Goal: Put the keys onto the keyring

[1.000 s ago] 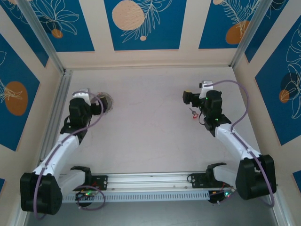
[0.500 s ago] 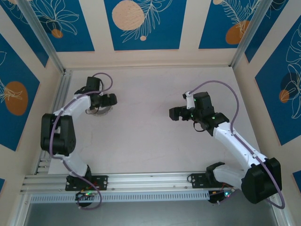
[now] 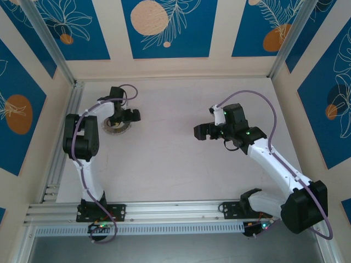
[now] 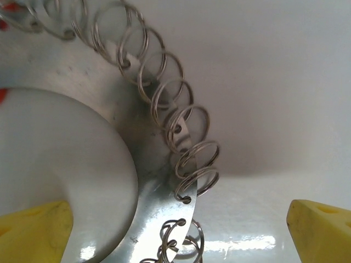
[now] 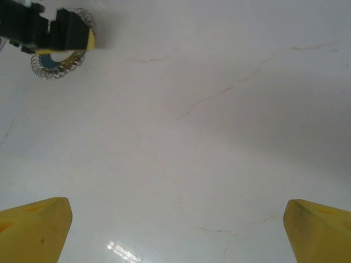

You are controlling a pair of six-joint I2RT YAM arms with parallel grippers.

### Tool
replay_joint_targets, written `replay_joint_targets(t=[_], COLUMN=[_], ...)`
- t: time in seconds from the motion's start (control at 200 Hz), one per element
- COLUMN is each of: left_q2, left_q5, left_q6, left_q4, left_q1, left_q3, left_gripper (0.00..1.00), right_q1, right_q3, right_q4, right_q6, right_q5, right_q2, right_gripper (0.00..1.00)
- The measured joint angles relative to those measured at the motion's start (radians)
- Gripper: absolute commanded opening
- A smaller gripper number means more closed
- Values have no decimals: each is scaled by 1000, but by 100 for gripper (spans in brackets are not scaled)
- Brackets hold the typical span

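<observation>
- Right now the keyring (image 3: 115,128) lies flat on the table (image 3: 164,170) at about ten o'clock in the overhead view. Small wire loops fringe its rim.
- The left gripper (image 3: 130,116) hangs directly over it, fingers spread wide and holding nothing. In its wrist view the ring's flat silvery band curves in from seven o'clock between the two yellow tips.
- The right gripper (image 3: 201,131) is also released and empty, over bare table at roughly two o'clock, well apart from the ring.
- Main risk, as I judge it: if I close the left claw from here, one finger could land on the loose fringe instead of the band. That would pinch a few loops and let the ring swing or slip.
- Second risk: the tabletop looks glossy, so a finger arriving off-centre could push the ring sideways rather than trap it.
- Third: whether any key lies off the ring I cannot tell, so sending the right arm in blind could just crowd the left one.
- Pose: the left arm is folded tight, elbow out toward nine o'clock, wrist aimed down. The right arm reaches long from its base at five o'clock, its claw facing nine o'clock across the table.
</observation>
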Motion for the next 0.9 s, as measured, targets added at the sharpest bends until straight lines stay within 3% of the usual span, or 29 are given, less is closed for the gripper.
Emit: replay_joint_targets(t=[0.225,0.545,0.76,0.9], left_q2=[-4,-129,-240,-321], left_q5=[-16,20,62,58], left_q6=[5,-21,-121,-254], left_q4=[-1,74,175,321], left_q1=[-32,-128,-245,-388], left_q3=[-8,-191,-354,-489], left_gripper=[100,100,99,99], right_q1=[-12,-112,-159,-174], right_q3=[56,76,76,75], right_q4=[-42,-93,-117,-119], right_q6=[-19,-42,-42,-40], right_q5=[-3,-24,-50,-73], right_q2=[-61,-187,-228,-238], right_gripper=[99,99,99,99])
